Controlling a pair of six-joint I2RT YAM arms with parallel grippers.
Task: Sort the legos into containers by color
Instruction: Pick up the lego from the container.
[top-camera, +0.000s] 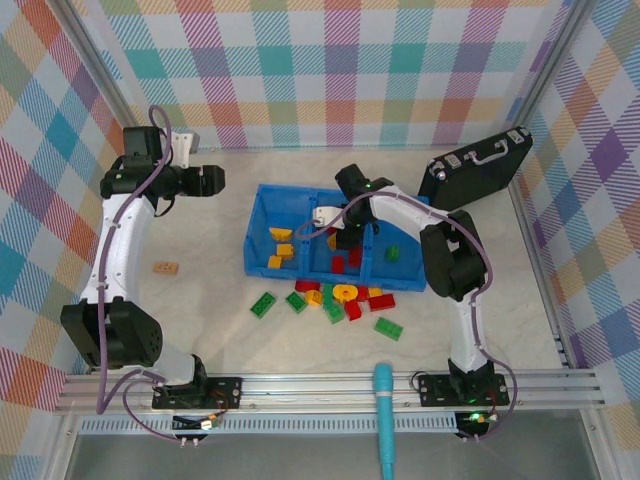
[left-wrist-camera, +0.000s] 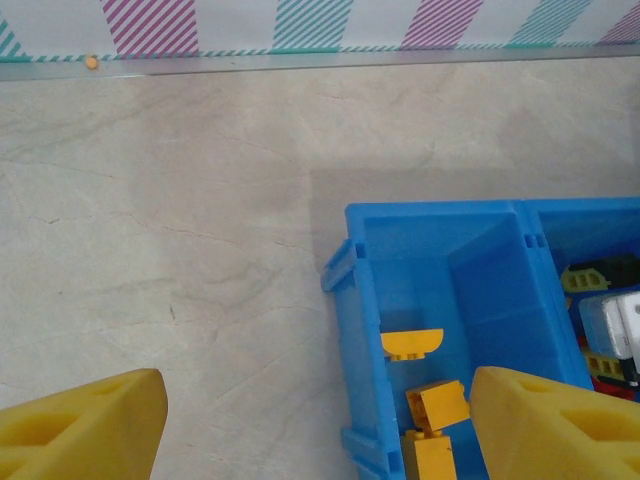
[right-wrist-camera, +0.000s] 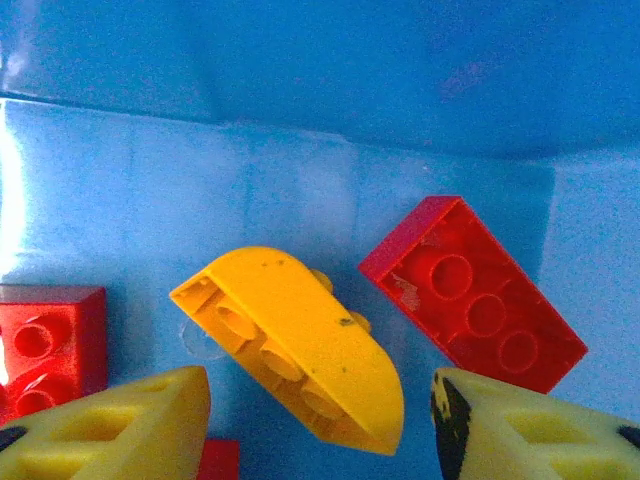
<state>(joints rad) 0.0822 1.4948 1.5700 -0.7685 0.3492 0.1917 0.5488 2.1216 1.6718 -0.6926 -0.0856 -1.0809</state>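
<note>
Right wrist view sets the right gripper (right-wrist-camera: 318, 400) low inside the middle compartment (right-wrist-camera: 300, 200) of the blue bin (top-camera: 252, 238). Its jaws are parted, and a yellow curved brick (right-wrist-camera: 290, 345) lies on the floor between them, seemingly touching neither finger. A long red brick (right-wrist-camera: 470, 295) lies just to its right, a square red brick (right-wrist-camera: 45, 345) to its left, and a sliver of a third red shows at the bottom edge. I take this to be the reds' compartment, so the yellow piece is in the wrong place as it lies. The step in hand looks like handling that one brick. The next move would call for closing across its sides, lifting it over the divider and carrying it to the left compartment (left-wrist-camera: 480, 300), where three yellow bricks (left-wrist-camera: 412, 343) lie. The left gripper (left-wrist-camera: 315, 380) hovers wide open and empty over bare table (left-wrist-camera: 200, 220), just beside the bin's left wall. The right compartment (top-camera: 410, 272) holds one green brick (top-camera: 393, 253). In the top view the loose pile (top-camera: 345, 293) in front of the bin counts roughly ten: about four green, three red and three yellow, one of them ring-shaped. Overlaps make that uncertain. One tan piece (top-camera: 166, 268) sits well apart to the left, and one black case (top-camera: 475, 165) stands beyond the bin's right end. Most of the sorting remains.
</note>
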